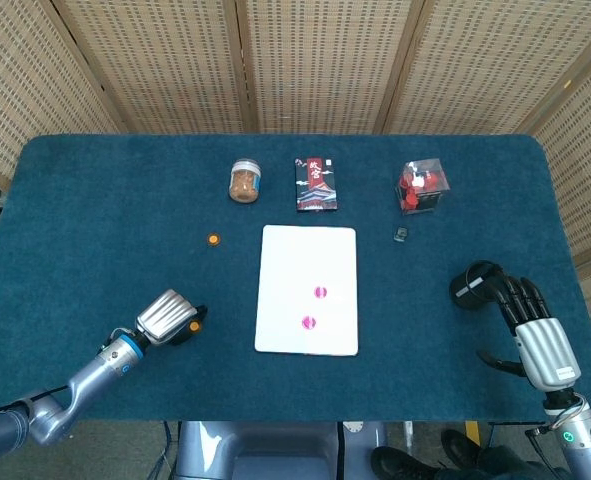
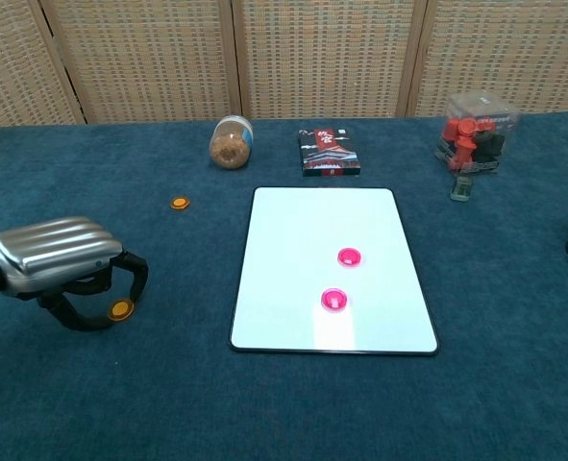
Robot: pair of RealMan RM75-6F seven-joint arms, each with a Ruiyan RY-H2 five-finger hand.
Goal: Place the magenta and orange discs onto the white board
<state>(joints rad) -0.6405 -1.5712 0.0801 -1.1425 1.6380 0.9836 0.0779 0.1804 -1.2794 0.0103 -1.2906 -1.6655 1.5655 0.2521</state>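
While two magenta discs already lie on the white board, one near its middle and one nearer its front edge, both orange discs are seen off it. One orange disc is pinched between the thumb and a fingertip of the left hand, low over the blue cloth of the table, well to the left of the board; whether the disc is lifted clear of the cloth cannot be told. The other orange disc lies alone on the cloth, further back and left of the board. The right hand is shown in the head view at the table's right edge, fingers stretched out and apart, with nothing held; a black object sits just beyond its fingertips. Behind the board, a jar of brown contents, a dark card box and a clear cube with red and black pieces are set along the far side, with a small dark item just in front of the cube.
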